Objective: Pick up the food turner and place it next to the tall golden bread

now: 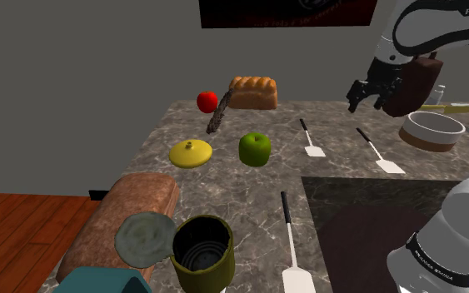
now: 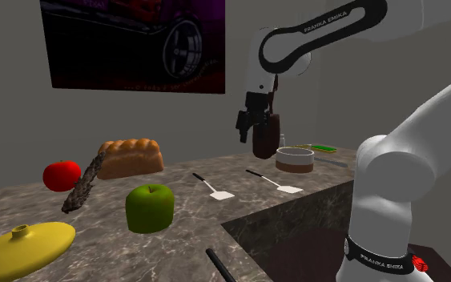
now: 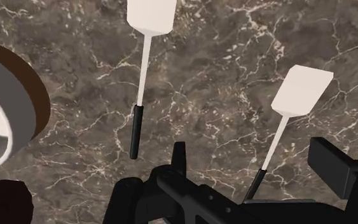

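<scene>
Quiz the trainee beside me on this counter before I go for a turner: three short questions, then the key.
1. True or false: the gripper is clamped on a turner.
2. How many food turners lie on the counter?
3. Which lies closest to the golden bread? A. the red fruit B. the olive can C. the bowl
Key: 1 false, the jaws stand open and empty; 2 three; 3 A.

Three white flat turners with black handles (image 1: 308, 137) (image 1: 375, 148) (image 1: 290, 237); two apples (image 1: 207, 101) (image 1: 255, 149), red and green; two bread loaves (image 1: 253, 92) (image 1: 132, 218), golden and brown
</scene>
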`<action>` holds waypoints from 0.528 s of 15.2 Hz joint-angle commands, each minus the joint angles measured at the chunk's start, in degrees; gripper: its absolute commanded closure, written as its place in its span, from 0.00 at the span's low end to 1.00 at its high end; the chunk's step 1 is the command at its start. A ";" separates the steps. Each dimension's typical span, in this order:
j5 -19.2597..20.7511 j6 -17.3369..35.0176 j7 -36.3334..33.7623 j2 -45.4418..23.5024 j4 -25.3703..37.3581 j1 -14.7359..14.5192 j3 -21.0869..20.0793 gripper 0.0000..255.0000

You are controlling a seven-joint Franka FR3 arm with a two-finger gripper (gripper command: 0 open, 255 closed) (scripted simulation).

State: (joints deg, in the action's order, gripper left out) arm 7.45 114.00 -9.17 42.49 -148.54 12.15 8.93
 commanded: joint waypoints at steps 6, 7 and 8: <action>3.22 9.32 -1.01 -5.58 -5.71 5.87 5.58 0.00; 3.65 10.65 -1.17 -6.55 -6.36 6.69 6.36 0.00; 4.08 12.01 -1.33 -7.57 -6.98 7.51 7.14 0.00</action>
State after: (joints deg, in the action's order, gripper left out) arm 11.07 124.57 -10.48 36.16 -155.12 18.79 15.13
